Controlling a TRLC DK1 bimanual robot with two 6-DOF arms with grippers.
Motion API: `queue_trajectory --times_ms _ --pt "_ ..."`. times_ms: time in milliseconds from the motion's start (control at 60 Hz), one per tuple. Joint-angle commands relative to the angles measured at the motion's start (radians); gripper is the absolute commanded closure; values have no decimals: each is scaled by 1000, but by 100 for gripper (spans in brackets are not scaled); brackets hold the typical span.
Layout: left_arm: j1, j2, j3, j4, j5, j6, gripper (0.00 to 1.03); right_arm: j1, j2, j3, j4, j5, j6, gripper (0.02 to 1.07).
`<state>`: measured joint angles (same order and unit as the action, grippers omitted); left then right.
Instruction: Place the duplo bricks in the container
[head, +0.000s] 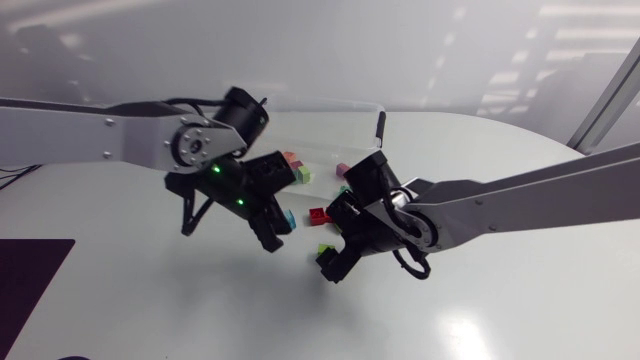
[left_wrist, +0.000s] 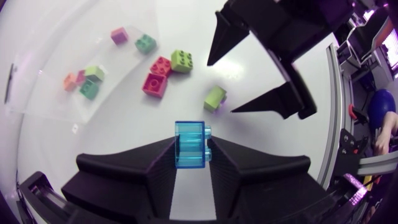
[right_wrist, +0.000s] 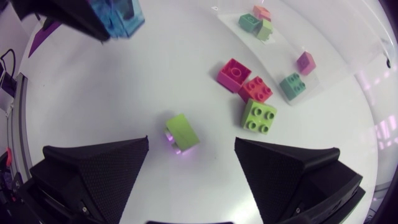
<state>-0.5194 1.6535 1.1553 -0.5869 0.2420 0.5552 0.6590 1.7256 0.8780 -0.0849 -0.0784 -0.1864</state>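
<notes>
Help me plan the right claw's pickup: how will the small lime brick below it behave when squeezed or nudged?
The lime brick looks like rigid plastic, so it should keep its shape. Small and blocky, it is probably light and would slide on the glossy table, not roll. Its smooth faces might twist if the right claw closes askew.
</notes>
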Motion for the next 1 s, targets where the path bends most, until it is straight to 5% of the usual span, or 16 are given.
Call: queue_trajectory --times_ms 0,200,467,600,933,983 --pt "38 -72 -6 -28 26 25 86 13 48 47 2 0 -28 12" --pt "113 -113 116 -30 49 -11 86 11 135 124 -49 -17 -48 25" --pt "170 -4 276 141 62 -163 85 7 177 200 -193 -29 -59 54" --pt "174 94 369 200 60 -224 85 7 190 208 -205 -32 -64 86" --pt "179 347 615 265 -23 -334 83 -4 -55 141 -331 -32 -54 92" --pt "179 387 652 265 -32 -345 75 -15 -104 144 -354 -31 -51 92"
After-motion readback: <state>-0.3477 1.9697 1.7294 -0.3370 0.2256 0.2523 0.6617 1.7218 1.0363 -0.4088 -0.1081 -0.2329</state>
